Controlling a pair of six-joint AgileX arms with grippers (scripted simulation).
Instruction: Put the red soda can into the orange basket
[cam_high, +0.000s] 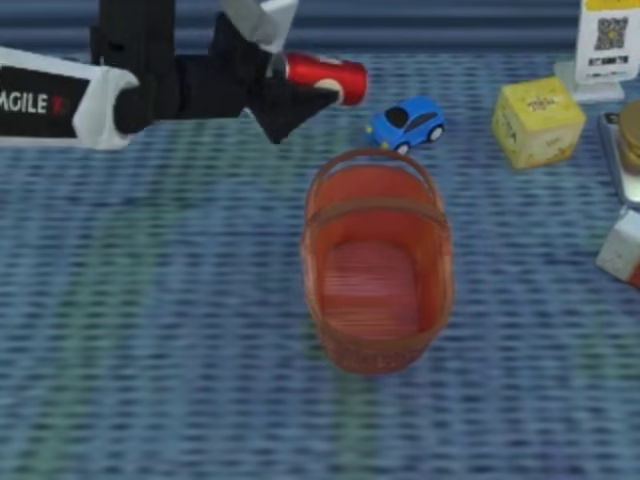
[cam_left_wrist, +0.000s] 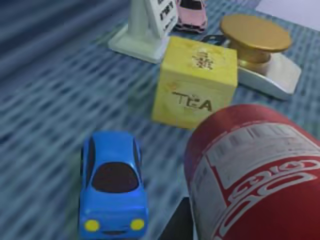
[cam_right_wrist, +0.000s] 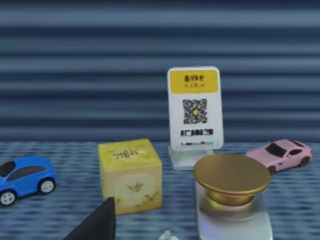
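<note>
Left tool (cam_high: 290, 85) grips the red soda can (cam_high: 325, 76), white-lettered label.

Table (cam_high: 150, 330): blue woven-pattern cloth surface. Resting on it:
- 1 orange basket (cam_high: 377, 262), centre, upright, handle arched across.
- 1 blue toy car (cam_high: 406, 124), just behind the basket.
- 1 yellow tea box (cam_high: 538, 121), right rear.
- 1 QR-code sign stand (cam_high: 607, 45), far right rear.
- 1 gold-topped scale (cam_right_wrist: 231, 192), right edge.
- 1 pink toy car (cam_right_wrist: 280, 154).
- 1 red-and-white box (cam_high: 622, 246), right edge.

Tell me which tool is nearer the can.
Left. The left tool holds the can beyond the basket; the right arm is outside the top view.
</note>
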